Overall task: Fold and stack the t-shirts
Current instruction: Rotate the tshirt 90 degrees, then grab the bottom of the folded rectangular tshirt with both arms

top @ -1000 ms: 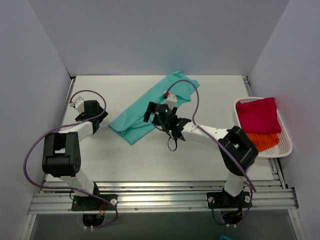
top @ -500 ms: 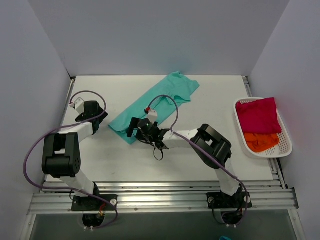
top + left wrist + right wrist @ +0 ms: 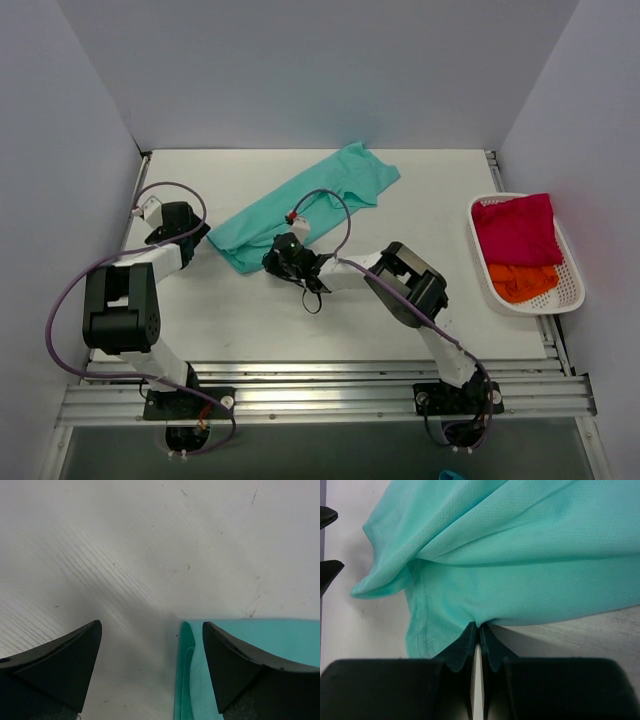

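Note:
A teal t-shirt [image 3: 300,200] lies in a long diagonal band across the table, from back middle to front left. My right gripper [image 3: 272,258] sits at its near left end, shut on a pinch of the hem [image 3: 479,626]; the bunched teal cloth [image 3: 520,555] spreads above the fingertips. My left gripper [image 3: 197,232] is open and low over the table at the shirt's left corner [image 3: 187,675], one finger over bare table, the other over teal cloth [image 3: 151,625]. A crimson-pink t-shirt [image 3: 515,228] and an orange t-shirt [image 3: 522,282] lie in the basket.
A white mesh basket [image 3: 572,292] stands at the table's right edge. Grey walls close in the left, back and right sides. The right arm stretches across the table's middle, with its purple cable [image 3: 335,205] looping over the teal shirt.
The right gripper has travelled left along the teal shirt's near edge and shut on its hem. The shirt's near left end has bunched slightly. The left gripper has barely moved.

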You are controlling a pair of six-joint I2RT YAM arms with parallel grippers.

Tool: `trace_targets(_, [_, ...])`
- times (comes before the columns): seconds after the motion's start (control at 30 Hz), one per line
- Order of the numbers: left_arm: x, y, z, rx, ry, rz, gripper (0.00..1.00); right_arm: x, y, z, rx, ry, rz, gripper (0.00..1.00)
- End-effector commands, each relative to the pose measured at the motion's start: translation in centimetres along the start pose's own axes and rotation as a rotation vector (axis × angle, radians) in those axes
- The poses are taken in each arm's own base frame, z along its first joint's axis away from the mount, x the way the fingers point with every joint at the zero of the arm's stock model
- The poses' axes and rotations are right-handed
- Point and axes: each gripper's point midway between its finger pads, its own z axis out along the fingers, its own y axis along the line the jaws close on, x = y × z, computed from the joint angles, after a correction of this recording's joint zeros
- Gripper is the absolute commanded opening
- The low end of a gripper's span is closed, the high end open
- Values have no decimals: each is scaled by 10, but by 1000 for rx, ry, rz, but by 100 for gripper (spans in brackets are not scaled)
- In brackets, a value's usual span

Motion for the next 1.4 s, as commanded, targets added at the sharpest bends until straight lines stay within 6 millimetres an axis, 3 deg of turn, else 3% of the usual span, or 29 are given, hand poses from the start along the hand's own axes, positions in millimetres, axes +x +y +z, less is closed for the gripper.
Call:
trace_targets(0.0, [-23, -17, -9, 66, -62, -44, 91, 21, -51, -10, 132, 71, -36, 0])
trace_targets(0.03, [-23, -16, -8, 65, -61, -44, 91, 27, -66, -18, 162, 82, -43, 0])
trace_targets(0.1, [-23, -17, -8, 65, -61, -43, 91, 11, -69, -39, 189, 28, -45, 0])
trace_targets(0.13, [-23, -17, -8, 65, -61, -43, 91, 21, -95, -54, 247, 47, -56, 0])
trace_targets(0.17, [-24, -17, -8, 65, -63, -43, 91, 6, -88, -73, 237, 10, -47, 0])
trace_targets(0.2, [-24, -17, -8, 65, -63, -42, 91, 2, -95, -87, 266, -10, -40, 0])
trace_targets(0.23, [-24, -16, -8, 63, -65, -42, 90, -5, -114, -117, 333, -48, -45, 0])
trace_targets(0.3, [-25, -17, -11, 66, -70, -36, 90, -12, -133, -148, 400, -96, -14, 0])
trace_targets(0.33, [-25, -17, -12, 67, -74, -34, 90, -28, -139, -174, 440, -153, -7, 0])
trace_targets(0.37, [-25, -16, -14, 68, -76, -29, 90, -23, -157, -189, 487, -155, -7, 1])
trace_targets(0.4, [-27, -20, -19, 78, -86, -24, 89, -27, -161, -201, 504, -180, 24, 22])
trace_targets(0.43, [-29, -18, -22, 70, -91, -21, 89, -26, -174, -217, 564, -180, 16, 94])
trace_targets(0.47, [-21, -22, -29, 59, -83, 13, 89, -41, -174, -235, 575, -241, 30, 100])
trace_targets(0.5, [-27, -28, -38, 68, -100, 18, 89, -45, -176, -245, 588, -263, 37, 100])
trace_targets(0.57, [-15, -43, -57, 91, -86, 79, 89, -59, -180, -271, 615, -334, 53, 100])
trace_targets(0.6, [-18, -50, -69, 95, -104, 92, 89, -64, -179, -278, 614, -355, 53, 100])
trace_targets(0.63, [-2, -59, -82, 112, -79, 139, 89, -71, -177, -288, 604, -380, 60, 100])
trace_targets(0.77, [19, -84, -120, 212, -40, 168, 90, -87, -164, -293, 556, -425, 30, 100])
trace_targets(0.87, [48, -90, -138, 264, 19, 199, 89, -83, -154, -275, 522, -398, 11, 100])
trace_targets(0.97, [76, -93, -158, 308, 63, 246, 89, -63, -148, -246, 479, -320, -10, 100])
trace_targets(1.0, [82, -92, -162, 314, 71, 257, 89, -59, -135, -233, 415, -300, 12, 97])
trace_targets(1.13, [111, -82, -183, 342, 117, 301, 89, -25, -133, -207, 386, -209, -3, 86])
trace_targets(1.23, [133, -74, -199, 390, 150, 328, 89, -9, -131, -204, 367, -186, -2, 77])
trace_targets(1.37, [154, -61, -206, 427, 197, 328, 90, 6, -138, -208, 368, -170, 6, 68])
